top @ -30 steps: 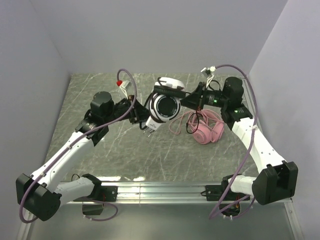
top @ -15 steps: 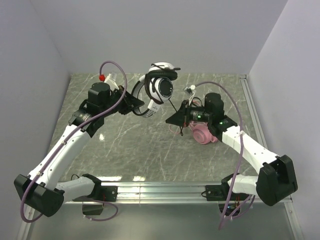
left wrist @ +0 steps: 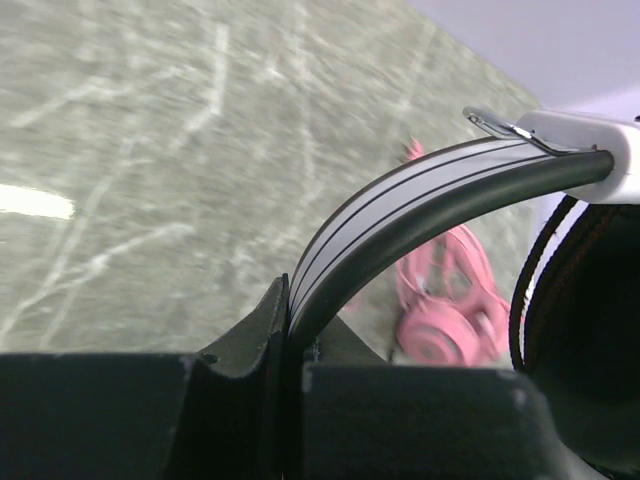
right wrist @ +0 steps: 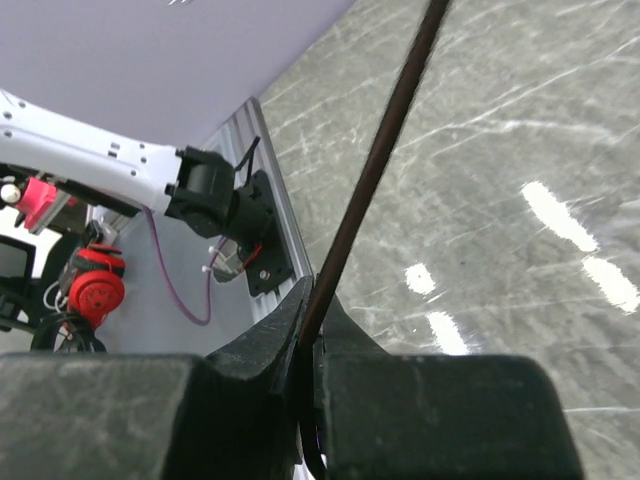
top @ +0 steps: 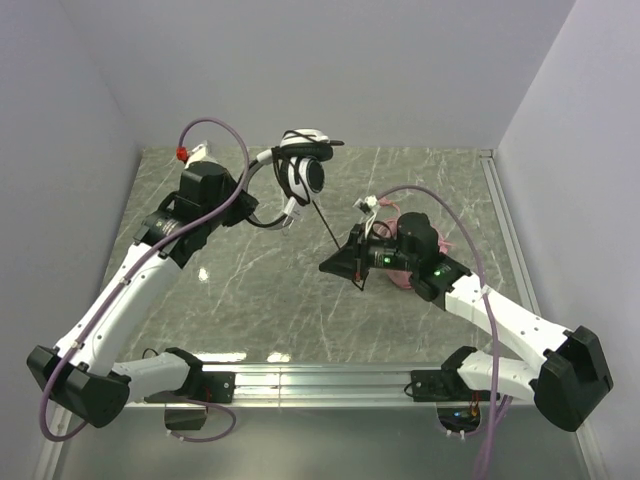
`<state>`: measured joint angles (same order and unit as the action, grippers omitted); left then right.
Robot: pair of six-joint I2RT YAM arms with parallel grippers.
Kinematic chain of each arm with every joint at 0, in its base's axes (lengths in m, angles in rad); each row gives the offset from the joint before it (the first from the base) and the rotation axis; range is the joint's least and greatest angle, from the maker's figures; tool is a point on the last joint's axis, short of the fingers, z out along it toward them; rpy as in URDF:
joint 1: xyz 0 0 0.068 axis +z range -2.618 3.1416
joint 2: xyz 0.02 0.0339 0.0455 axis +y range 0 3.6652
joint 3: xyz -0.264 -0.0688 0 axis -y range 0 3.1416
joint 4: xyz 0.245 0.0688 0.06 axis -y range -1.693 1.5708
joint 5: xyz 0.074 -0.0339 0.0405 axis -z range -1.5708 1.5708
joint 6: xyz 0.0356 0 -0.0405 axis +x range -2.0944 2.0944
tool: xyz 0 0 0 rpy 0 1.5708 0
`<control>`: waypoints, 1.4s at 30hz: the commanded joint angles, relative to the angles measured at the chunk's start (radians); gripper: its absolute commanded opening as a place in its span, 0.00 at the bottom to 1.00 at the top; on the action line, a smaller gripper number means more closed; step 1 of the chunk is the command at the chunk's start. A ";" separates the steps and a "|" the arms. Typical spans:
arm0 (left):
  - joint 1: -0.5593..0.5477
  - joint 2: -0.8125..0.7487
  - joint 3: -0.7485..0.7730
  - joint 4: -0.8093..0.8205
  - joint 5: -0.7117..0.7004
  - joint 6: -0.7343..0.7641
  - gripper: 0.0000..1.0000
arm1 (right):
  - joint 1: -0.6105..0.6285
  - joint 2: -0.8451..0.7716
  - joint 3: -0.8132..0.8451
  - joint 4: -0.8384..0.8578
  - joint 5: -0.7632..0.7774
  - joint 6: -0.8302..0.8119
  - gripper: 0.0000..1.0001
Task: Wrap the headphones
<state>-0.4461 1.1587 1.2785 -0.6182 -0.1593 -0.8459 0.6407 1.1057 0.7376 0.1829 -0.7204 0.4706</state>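
My left gripper (top: 258, 202) is shut on the headband of the black-and-white headphones (top: 300, 172) and holds them high above the back of the table; the band (left wrist: 420, 205) runs out of my jaws in the left wrist view. Their black cable (top: 322, 228) stretches taut down to my right gripper (top: 326, 266), which is shut on it; the cable (right wrist: 385, 150) rises from my jaws in the right wrist view. The pink headphones (top: 400, 275) lie on the table, mostly hidden behind my right wrist, and also show in the left wrist view (left wrist: 450, 320).
The grey marble table (top: 230, 290) is walled on three sides. An aluminium rail (top: 320, 380) with both arm bases runs along the near edge. Purple hoses loop above each arm.
My left gripper has lifted the black-and-white headphones up and back to the left. My right gripper has moved left and forward along the cable, pulling it taut.
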 commanded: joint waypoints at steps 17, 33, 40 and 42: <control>0.113 0.097 0.180 0.155 -0.394 -0.111 0.00 | 0.301 0.028 -0.072 -0.019 0.105 0.040 0.07; 0.257 0.228 0.243 0.144 -0.375 -0.122 0.00 | 0.453 -0.026 -0.153 -0.046 0.165 0.071 0.07; 0.259 0.236 0.213 0.205 -0.394 -0.072 0.00 | 0.511 -0.061 -0.147 -0.118 0.219 0.069 0.03; 0.257 0.205 0.176 0.248 -0.404 -0.023 0.00 | 0.511 -0.087 -0.109 -0.175 0.258 0.060 0.00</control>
<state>-0.2539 1.4166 1.4239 -0.7879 -0.3202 -0.7921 1.0908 1.0790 0.6083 0.1608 -0.3542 0.5385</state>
